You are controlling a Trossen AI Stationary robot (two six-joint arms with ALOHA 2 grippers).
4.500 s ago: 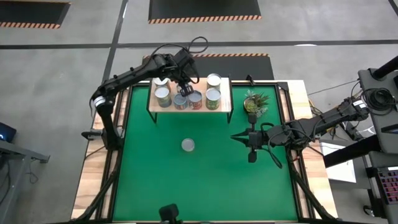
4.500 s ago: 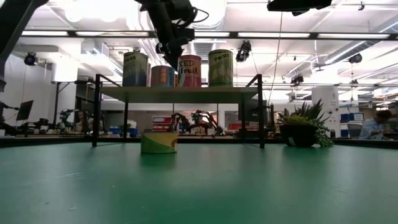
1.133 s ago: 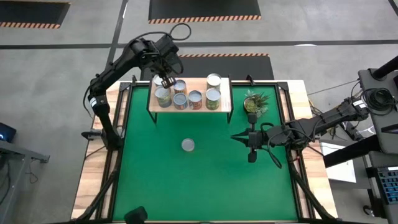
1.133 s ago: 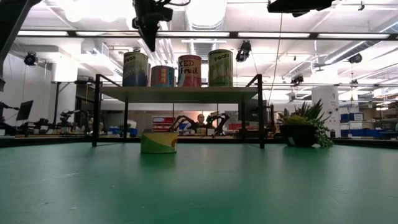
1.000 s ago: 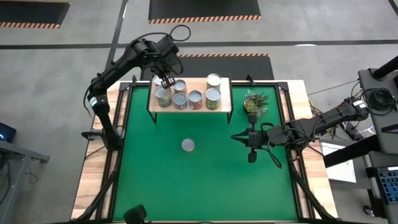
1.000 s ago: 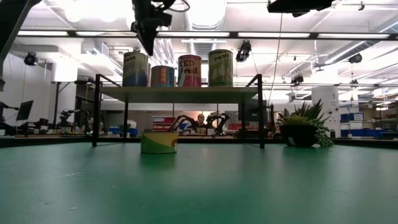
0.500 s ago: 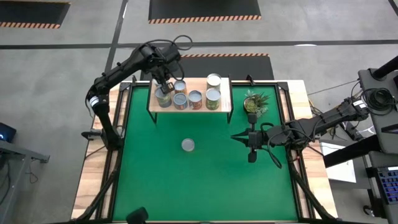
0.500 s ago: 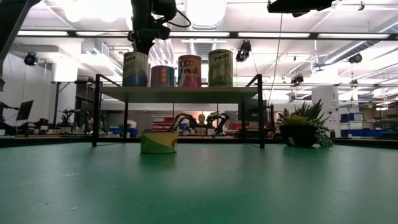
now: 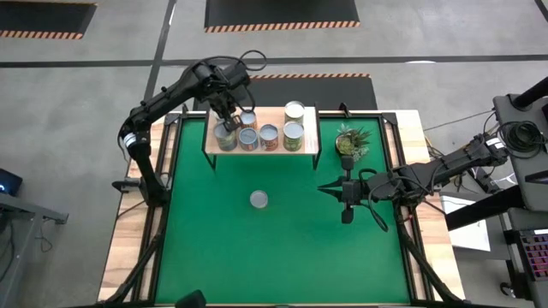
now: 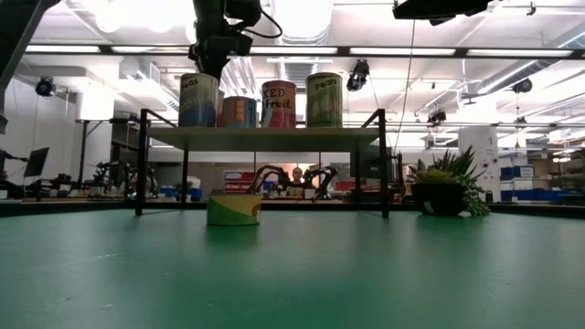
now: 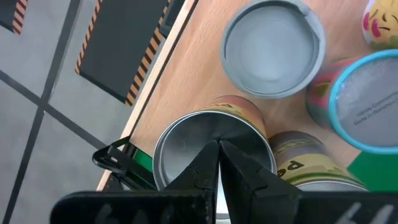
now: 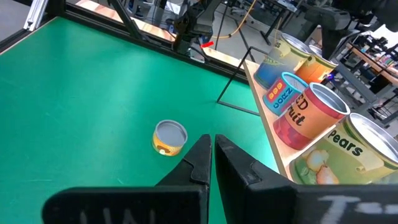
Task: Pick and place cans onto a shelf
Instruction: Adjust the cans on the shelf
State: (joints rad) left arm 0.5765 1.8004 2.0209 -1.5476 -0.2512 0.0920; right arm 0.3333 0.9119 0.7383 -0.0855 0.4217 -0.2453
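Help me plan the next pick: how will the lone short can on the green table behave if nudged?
The short can stands on its flat end and looks squat in the low view, so a nudge probably slides it across the table rather than tipping it. Its metal top suggests stiff walls. Knocked onto its round side, it would likely roll.

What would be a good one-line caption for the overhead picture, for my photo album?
Left gripper, jaws shut, presses on a can on the shelf; one can waits on the green table.
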